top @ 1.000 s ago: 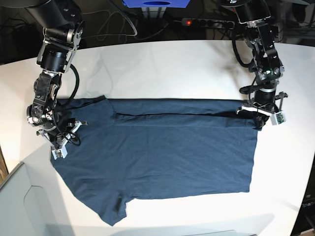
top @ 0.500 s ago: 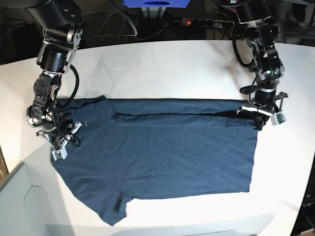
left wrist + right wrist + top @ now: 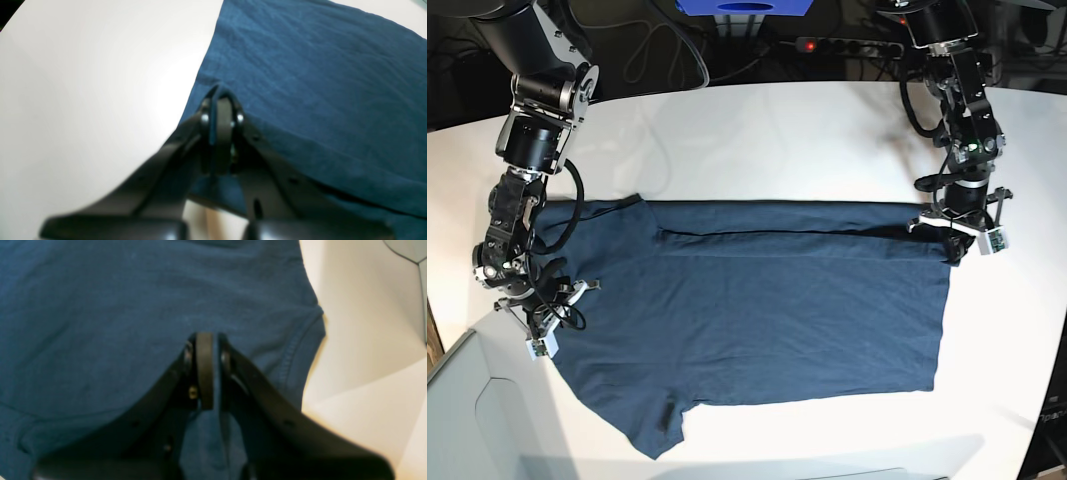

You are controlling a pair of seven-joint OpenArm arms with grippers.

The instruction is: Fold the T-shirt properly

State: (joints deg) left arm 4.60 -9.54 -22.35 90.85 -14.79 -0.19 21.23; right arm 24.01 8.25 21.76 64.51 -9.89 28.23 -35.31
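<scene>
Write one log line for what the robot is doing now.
left gripper: shut above T-shirt edge | right gripper: shut above T-shirt | T-shirt: spread flat on table

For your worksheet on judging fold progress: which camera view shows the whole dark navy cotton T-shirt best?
The base view: the dark navy cotton T-shirt lies spread on the white table, its outline visible. Each wrist view shows only a patch of cloth behind an end effector.

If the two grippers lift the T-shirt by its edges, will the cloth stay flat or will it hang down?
The T-shirt probably sags between the grips: it is thin cloth, lying limp with soft wrinkles and a fold line. It looks light. On the smooth white table it likely slides when dragged.
</scene>
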